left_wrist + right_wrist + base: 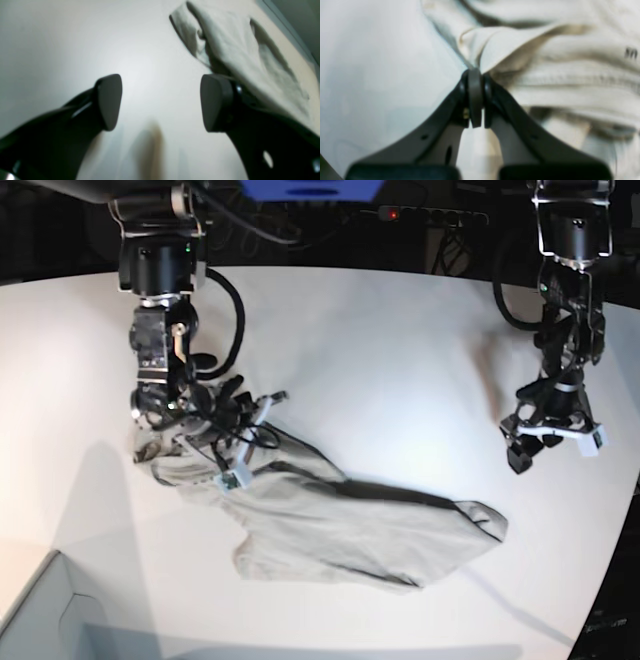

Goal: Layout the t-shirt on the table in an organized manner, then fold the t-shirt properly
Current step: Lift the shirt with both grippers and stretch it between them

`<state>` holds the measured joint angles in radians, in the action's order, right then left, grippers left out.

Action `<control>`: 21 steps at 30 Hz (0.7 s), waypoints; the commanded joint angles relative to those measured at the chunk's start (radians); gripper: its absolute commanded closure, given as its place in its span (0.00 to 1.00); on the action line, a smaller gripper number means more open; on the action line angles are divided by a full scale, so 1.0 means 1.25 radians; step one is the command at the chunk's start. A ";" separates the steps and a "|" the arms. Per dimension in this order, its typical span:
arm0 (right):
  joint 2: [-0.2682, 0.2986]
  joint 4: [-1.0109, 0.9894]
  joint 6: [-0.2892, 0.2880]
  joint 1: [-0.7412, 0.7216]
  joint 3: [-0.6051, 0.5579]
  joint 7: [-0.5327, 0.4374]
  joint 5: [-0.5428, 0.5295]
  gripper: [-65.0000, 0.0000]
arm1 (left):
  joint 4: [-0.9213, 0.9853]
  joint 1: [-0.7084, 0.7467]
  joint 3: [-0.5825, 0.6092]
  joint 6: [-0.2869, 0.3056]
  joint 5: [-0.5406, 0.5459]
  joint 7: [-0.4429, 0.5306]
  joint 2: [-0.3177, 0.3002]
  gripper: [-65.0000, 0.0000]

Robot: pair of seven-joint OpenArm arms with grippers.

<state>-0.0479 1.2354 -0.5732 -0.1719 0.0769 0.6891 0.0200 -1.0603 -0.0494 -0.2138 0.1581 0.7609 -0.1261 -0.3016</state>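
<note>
The light beige t-shirt lies crumpled and stretched across the front middle of the white table. My right gripper is at the shirt's left end, and in the right wrist view it is shut on a pinched fold of the t-shirt. Over bare table at the right, my left gripper stands apart from the cloth. In the left wrist view its jaws are open with nothing between them, and the t-shirt lies beyond the right finger.
A pale box corner sits at the front left. The table's curved edge runs down the right side. Dark cables and equipment line the back.
</note>
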 commanded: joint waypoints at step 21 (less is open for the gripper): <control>0.078 0.468 -0.017 0.295 0.004 -0.016 -0.009 1.00 | 0.439 -0.351 0.147 0.008 0.003 0.093 0.122 0.29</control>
<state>0.0471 1.8000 -0.5800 0.2096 0.0795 0.6903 0.0193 -0.5011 -0.4583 -0.0269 0.1650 0.7612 -0.0292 -0.1326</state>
